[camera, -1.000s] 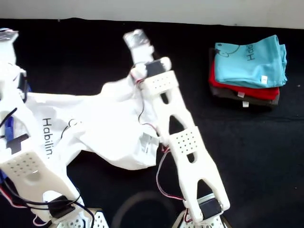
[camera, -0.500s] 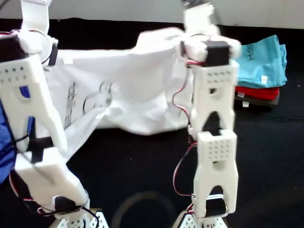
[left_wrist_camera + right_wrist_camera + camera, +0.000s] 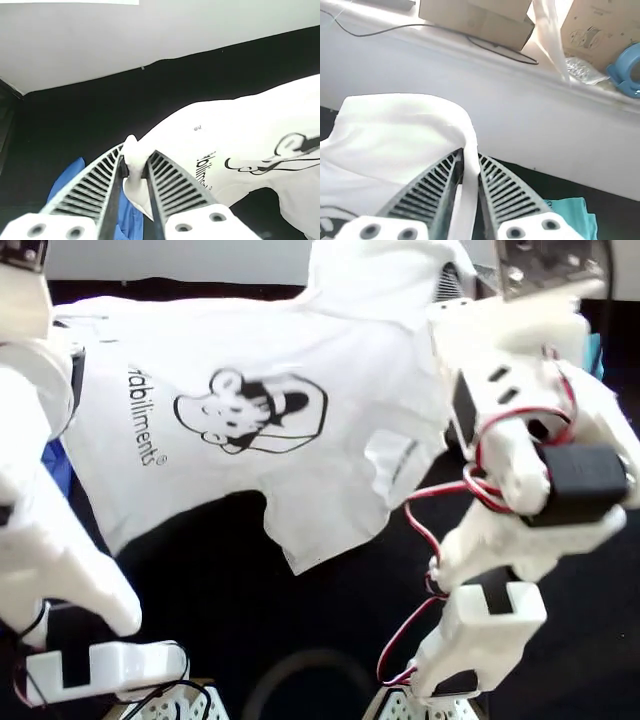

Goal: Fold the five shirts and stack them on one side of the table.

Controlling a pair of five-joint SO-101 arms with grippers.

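Hanging spread between the two arms, the white shirt (image 3: pixel 250 430) is lifted off the black table (image 3: pixel 240 630), with its printed side turned up toward the high camera. The left gripper (image 3: pixel 134 165) has its two ribbed fingers (image 3: pixel 172 187) closed tight on a small bunched bit of the shirt's edge, which pokes out between the tips. From there the cloth runs away from the gripper, sagging toward the table. The right gripper (image 3: pixel 468 172) is likewise pinched shut on a fold of white fabric, with the rest of the shirt billowing out to one side of it.

Seen from the high view, the shirt's long axis runs side to side, from the left arm (image 3: pixel 40 540) across to the right arm (image 3: pixel 520 470). The line of lettering near the left arm stands turned on its side, and the cartoon face print sits just beside it. Loose flaps droop along the near edge; which end is the collar I cannot tell.

A blue shirt (image 3: pixel 65 187) lies on the table below the left gripper. A teal shirt (image 3: pixel 570 212) lies on the table beyond the right gripper.
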